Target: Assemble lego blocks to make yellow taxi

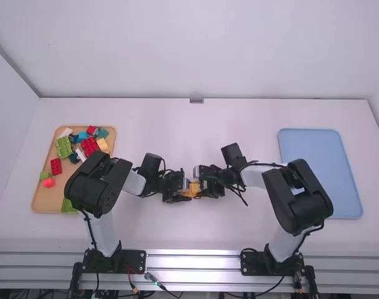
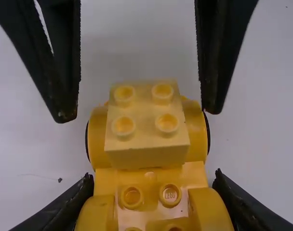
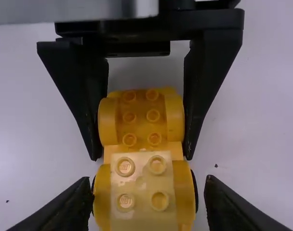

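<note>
In the high view my left gripper (image 1: 182,189) and right gripper (image 1: 202,188) meet at the table's middle around a yellow car base (image 1: 188,194). My left gripper (image 2: 153,185) is shut on the yellow car base (image 2: 104,185), fingers against both sides. A pale yellow block (image 2: 145,115) with two-by-two studs sits on top of the base between its wheels. Held apart, my right gripper (image 2: 141,110) has a finger beyond each side of that wheeled end, with gaps. From the right wrist, my right gripper (image 3: 145,185) stands open around the pale block (image 3: 141,185).
A wooden tray (image 1: 45,202) with red, green, blue and other loose blocks stands on the left, partly behind the left arm. On the right lies a blue tray (image 1: 320,165), beside the right arm. White table surface (image 1: 196,131) stretches beyond the grippers.
</note>
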